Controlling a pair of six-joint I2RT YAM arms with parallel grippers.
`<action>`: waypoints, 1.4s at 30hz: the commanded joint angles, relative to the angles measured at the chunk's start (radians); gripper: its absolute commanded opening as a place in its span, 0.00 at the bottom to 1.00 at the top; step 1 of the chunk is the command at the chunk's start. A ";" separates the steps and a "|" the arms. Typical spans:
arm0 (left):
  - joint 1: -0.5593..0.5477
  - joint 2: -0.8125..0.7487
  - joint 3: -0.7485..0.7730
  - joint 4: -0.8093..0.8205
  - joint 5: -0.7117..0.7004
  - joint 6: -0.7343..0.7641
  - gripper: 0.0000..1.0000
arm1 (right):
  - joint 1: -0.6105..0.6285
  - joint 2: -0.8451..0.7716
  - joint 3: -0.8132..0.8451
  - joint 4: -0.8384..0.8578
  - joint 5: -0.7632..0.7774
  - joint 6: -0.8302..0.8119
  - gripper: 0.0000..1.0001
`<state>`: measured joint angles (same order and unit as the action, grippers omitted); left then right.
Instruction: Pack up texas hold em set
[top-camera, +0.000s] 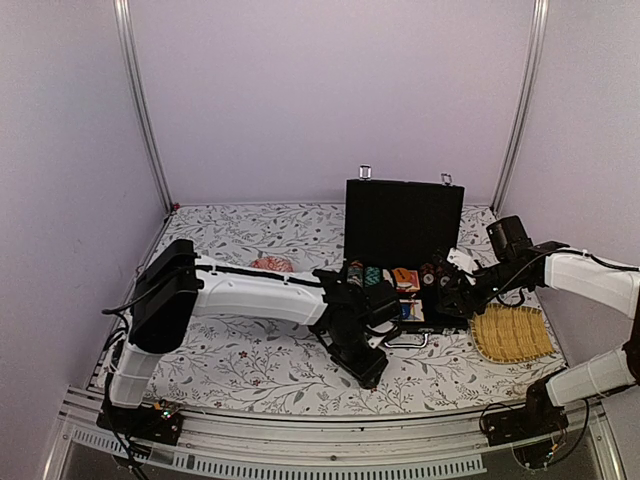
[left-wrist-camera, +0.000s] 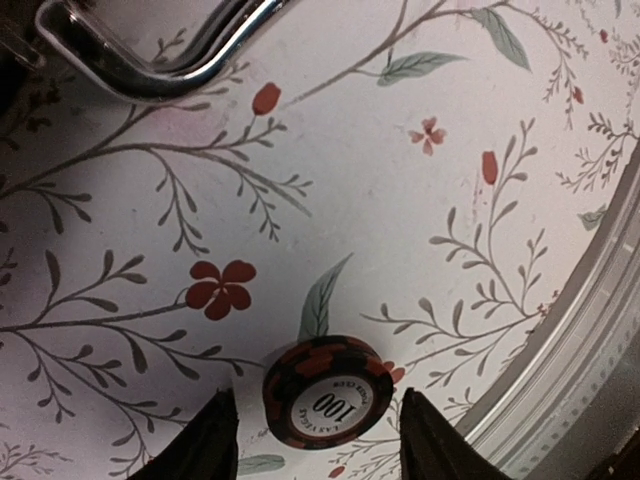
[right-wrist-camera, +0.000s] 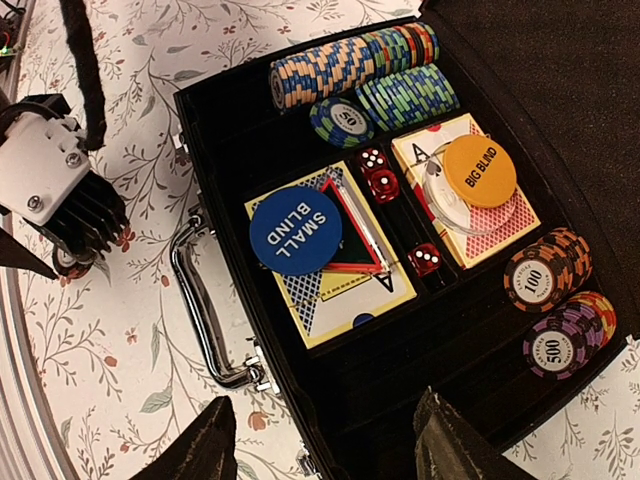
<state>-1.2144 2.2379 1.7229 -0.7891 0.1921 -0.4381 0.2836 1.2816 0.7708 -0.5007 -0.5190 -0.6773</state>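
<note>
I am straddling the flat 100 chip (left-wrist-camera: 322, 392), lower frame, with the left tool (left-wrist-camera: 318, 432) spread wide; closing too high risks skating it across the bench (left-wrist-camera: 400, 220).

My left gripper (left-wrist-camera: 318, 445) points down, jaws apart; my right gripper (right-wrist-camera: 325, 445) hangs, jaws spread; both arms reach inward.

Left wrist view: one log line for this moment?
left claw: open, straddling 100 chip on table | right claw: open, empty, over case | chip not yet packed
</note>
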 joint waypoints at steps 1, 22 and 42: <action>-0.002 -0.038 -0.006 -0.027 -0.082 0.046 0.60 | 0.008 -0.004 0.018 -0.013 -0.006 -0.008 0.63; 0.327 -0.867 -0.690 0.205 -0.394 -0.133 0.77 | 0.589 0.380 0.569 -0.377 0.181 -0.167 0.74; 0.354 -1.015 -0.803 0.272 -0.374 -0.166 0.76 | 0.865 0.556 0.446 -0.242 0.372 -0.173 0.68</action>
<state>-0.8749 1.2449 0.9291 -0.5362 -0.1761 -0.5999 1.1408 1.8160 1.2179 -0.7616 -0.1936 -0.8474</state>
